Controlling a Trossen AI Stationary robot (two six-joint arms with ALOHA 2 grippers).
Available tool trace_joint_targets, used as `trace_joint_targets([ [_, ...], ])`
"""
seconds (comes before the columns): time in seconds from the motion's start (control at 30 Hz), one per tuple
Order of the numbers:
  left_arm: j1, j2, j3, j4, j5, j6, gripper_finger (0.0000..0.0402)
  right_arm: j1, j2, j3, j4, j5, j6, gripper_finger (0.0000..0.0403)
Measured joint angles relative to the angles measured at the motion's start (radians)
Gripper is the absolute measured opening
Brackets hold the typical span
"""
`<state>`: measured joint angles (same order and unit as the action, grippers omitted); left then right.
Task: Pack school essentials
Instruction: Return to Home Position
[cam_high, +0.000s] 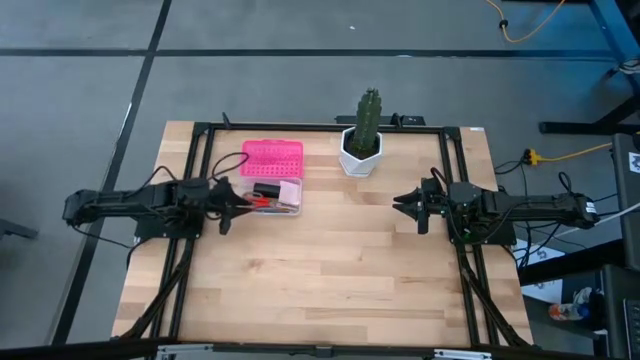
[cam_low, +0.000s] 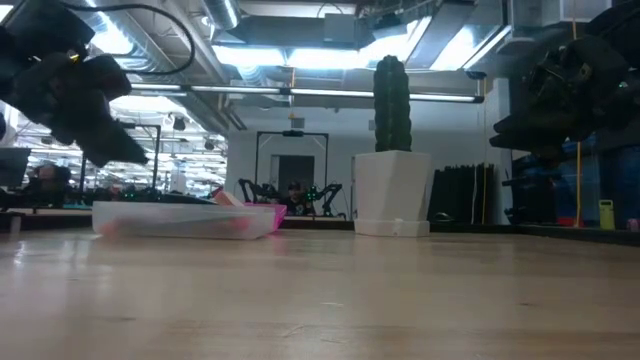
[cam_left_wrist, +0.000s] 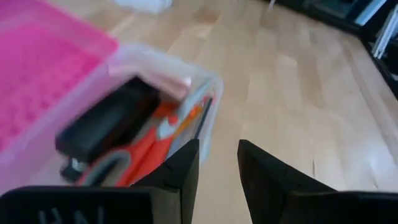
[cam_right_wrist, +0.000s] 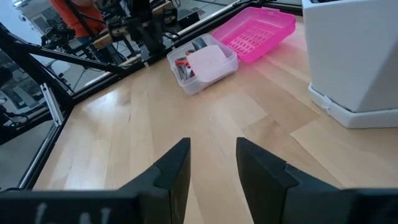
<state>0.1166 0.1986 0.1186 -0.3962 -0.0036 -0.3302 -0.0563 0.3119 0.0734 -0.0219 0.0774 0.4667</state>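
Note:
A clear box (cam_high: 276, 196) stands on the table with its pink lid (cam_high: 272, 155) lying open behind it. In the left wrist view the box holds a black oblong block (cam_left_wrist: 109, 121), red-handled scissors (cam_left_wrist: 134, 168), a pink square pad (cam_left_wrist: 168, 84) and an orange pencil (cam_left_wrist: 194, 117). The pens and the tiny orange-red piece I cannot make out. My left gripper (cam_left_wrist: 217, 165) is open and hovers above the box's left end (cam_high: 240, 201), raised off the table in the low view (cam_low: 120, 145). My right gripper (cam_right_wrist: 212, 162) is open and waits near the right edge (cam_high: 402, 201), touching nothing.
A cactus in a white pot (cam_high: 362, 138) stands at the far middle of the table, between the two arms, and shows close beside my right gripper in the right wrist view (cam_right_wrist: 354, 56). Bare wood (cam_high: 330, 270) fills the middle and near half. A black frame (cam_high: 195, 150) borders the table.

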Motion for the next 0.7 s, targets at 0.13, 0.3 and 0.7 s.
trace_joint_targets([
  [0.13, 0.004, -0.002, -0.026, 0.135, 0.019, 0.062, 0.0105, 0.0, 0.0, 0.0, 0.001, 0.001, -0.003, 0.0129],
  [0.3, 0.004, -0.002, -0.095, 0.379, 0.086, 0.107, 0.0105, 0.0, 0.0, 0.0, 0.001, 0.008, -0.029, 0.0129],
  [0.7, 0.003, 0.03, -0.111, 0.42, 0.092, 0.185, 0.0105, 0.0, 0.0, 0.0, 0.009, -0.053, -0.199, 0.0129],
])
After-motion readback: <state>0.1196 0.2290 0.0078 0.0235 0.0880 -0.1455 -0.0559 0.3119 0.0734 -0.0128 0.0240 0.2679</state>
